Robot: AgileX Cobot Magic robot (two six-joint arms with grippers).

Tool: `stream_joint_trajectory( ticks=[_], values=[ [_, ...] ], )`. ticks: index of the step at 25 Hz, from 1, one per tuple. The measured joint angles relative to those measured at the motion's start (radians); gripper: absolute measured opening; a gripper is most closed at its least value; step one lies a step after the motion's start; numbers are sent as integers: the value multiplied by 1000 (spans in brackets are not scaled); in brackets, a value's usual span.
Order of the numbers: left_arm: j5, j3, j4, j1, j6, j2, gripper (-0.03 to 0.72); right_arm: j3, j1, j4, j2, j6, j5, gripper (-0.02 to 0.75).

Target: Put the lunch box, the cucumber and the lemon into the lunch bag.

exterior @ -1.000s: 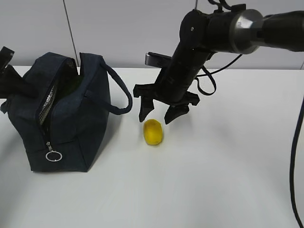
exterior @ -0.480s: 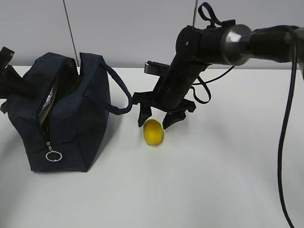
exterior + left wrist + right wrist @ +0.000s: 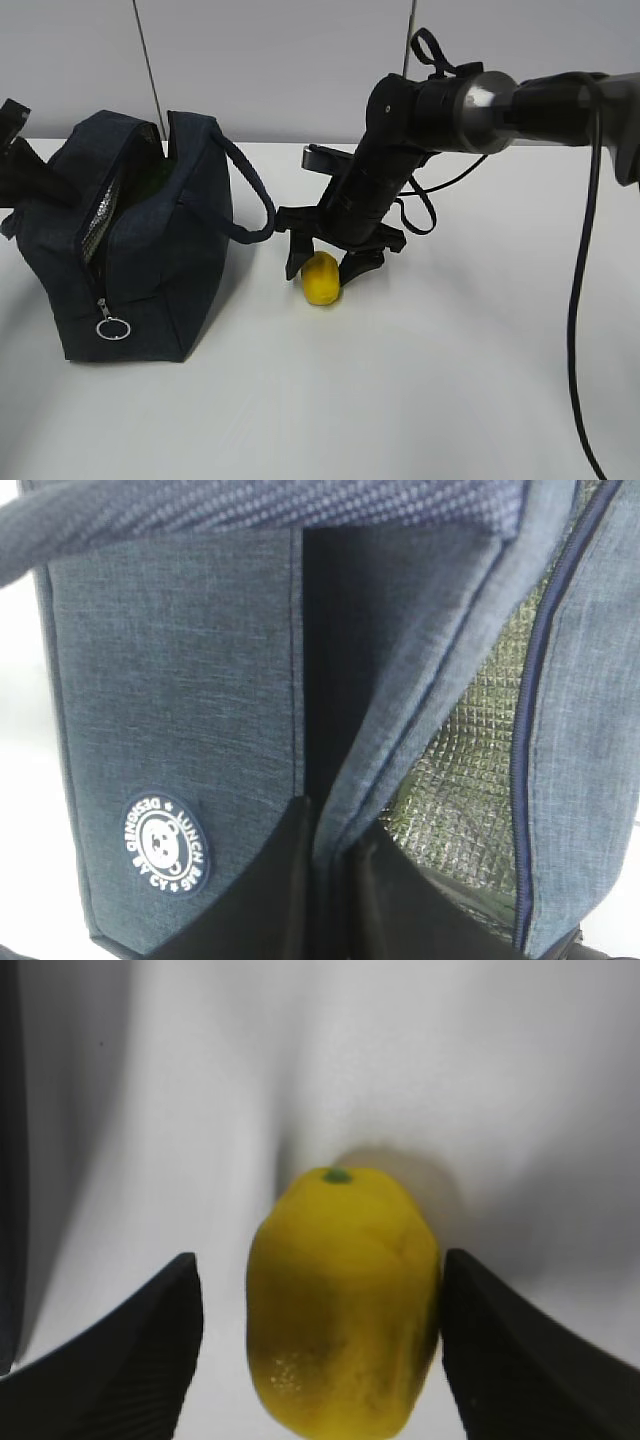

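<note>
At centre frame in the exterior view, the right gripper [image 3: 322,263] hangs with its jaws spread wide, one finger on each side of the lemon [image 3: 322,278]. In the right wrist view the lemon [image 3: 343,1300] sits between two ribbed black fingers [image 3: 130,1345]; the right-hand one looks to be touching its skin or just beside it, the left-hand one stands apart. The lemon lies on the table [image 3: 430,380], a smooth, matte white surface that fills the lower frame and meets a pale grey wall [image 3: 280,60] along the top. A small green nub marks the lemon's far end, and its peel is bright yellow and faintly dimpled.

At the far left edge, the left gripper [image 3: 18,165] is pressed together on the rim of the bag [image 3: 150,260], pinching the fabric flap beside the open zip, as the left wrist view shows [image 3: 320,900]. The bag is boxy, woven dark navy cloth with silver quilted foil lining, a round white bear logo [image 3: 166,843], loop handles and a silver ring pull [image 3: 112,328] low on its near end. Something green shows dimly inside its mouth; what it is cannot be told. Bag and lemon stand near each other, not touching. Black cables [image 3: 590,300] trail down the right side.
</note>
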Motion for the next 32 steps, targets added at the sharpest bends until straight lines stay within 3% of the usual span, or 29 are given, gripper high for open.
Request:
stream_joint_trajectory(
  ticks=[9, 14, 17, 26, 32],
  values=[
    [-2, 0, 0, 0, 0, 0, 29, -2, 0, 13, 13, 0, 4, 542],
    [-3, 0, 0, 0, 0, 0, 29, -2, 0, 6, 13, 0, 12, 420],
    [-3, 0, 0, 0, 0, 0, 29, -3, 0, 5, 13, 0, 24, 388],
    [-11, 0, 1, 0, 0, 0, 29, -98, 0, -68, 13, 0, 235, 375],
    [-19, 0, 2, 0, 0, 0, 29, -157, 0, -127, 9, 0, 264, 375]
  ],
)
